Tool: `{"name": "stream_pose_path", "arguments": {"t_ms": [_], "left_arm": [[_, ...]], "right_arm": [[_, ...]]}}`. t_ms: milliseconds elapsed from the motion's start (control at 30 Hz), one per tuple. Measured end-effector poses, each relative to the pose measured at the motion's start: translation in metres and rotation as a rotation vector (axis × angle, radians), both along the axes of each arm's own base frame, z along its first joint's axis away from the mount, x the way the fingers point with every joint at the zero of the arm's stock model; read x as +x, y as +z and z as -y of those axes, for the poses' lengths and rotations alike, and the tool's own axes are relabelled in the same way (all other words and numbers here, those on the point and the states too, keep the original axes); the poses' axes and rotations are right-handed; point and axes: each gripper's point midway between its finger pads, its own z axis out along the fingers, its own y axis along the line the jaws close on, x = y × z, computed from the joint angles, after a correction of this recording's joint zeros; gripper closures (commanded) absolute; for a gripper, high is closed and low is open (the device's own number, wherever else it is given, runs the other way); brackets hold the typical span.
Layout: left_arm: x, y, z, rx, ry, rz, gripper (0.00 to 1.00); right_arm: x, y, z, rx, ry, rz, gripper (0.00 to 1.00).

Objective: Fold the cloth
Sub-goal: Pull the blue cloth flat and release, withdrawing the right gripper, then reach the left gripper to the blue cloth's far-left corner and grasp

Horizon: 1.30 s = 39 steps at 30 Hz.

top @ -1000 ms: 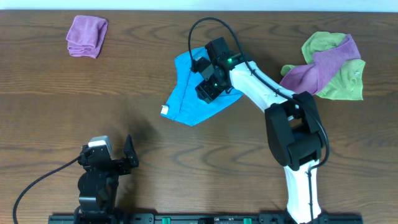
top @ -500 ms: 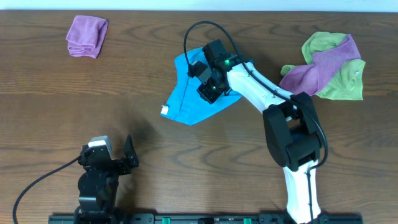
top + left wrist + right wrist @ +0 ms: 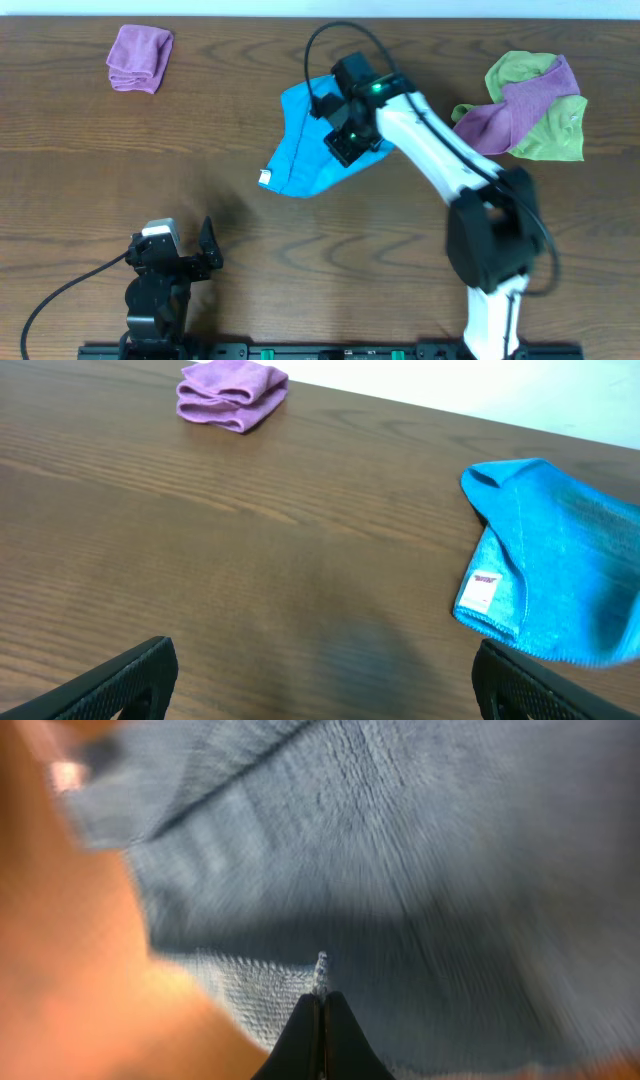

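Altogether, 1 blue cloth [image 3: 300, 150], 2 purple cloths [image 3: 139, 58] [image 3: 510, 112] and 1 green cloth [image 3: 555, 135] show.

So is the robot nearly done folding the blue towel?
Not yet. The blue cloth is only bunched into a rough triangle, not a neat fold. The right gripper is pinching it now. The left gripper sits open, apart from it. The proper folding is left.
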Motion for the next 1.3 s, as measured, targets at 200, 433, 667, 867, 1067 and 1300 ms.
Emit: {"name": "stream_pose_path", "arguments": {"t_ms": [200, 433, 667, 867, 1067, 1300], "left_arm": [[0.000, 0.000, 0.000, 0.000, 0.000, 0.000, 0.05], [0.000, 0.000, 0.000, 0.000, 0.001, 0.000, 0.05], [0.000, 0.000, 0.000, 0.000, 0.000, 0.000, 0.05], [0.000, 0.000, 0.000, 0.000, 0.000, 0.000, 0.04], [0.000, 0.001, 0.007, -0.111, -0.005, 0.005, 0.05], [-0.008, 0.002, 0.060, -0.659, -0.126, -0.088, 0.05]], "right_arm": [[-0.032, 0.048, 0.022, -0.027, -0.025, 0.003, 0.99], [-0.105, -0.043, 0.062, -0.179, -0.062, -0.265, 0.98], [-0.144, -0.020, 0.083, -0.166, -0.133, -0.251, 0.29], [-0.148, 0.029, 0.085, -0.080, -0.171, -0.122, 0.29], [-0.175, 0.092, 0.098, 0.033, -0.207, 0.035, 0.15], [-0.212, 0.147, 0.102, 0.229, -0.199, 0.176, 0.01]]}}
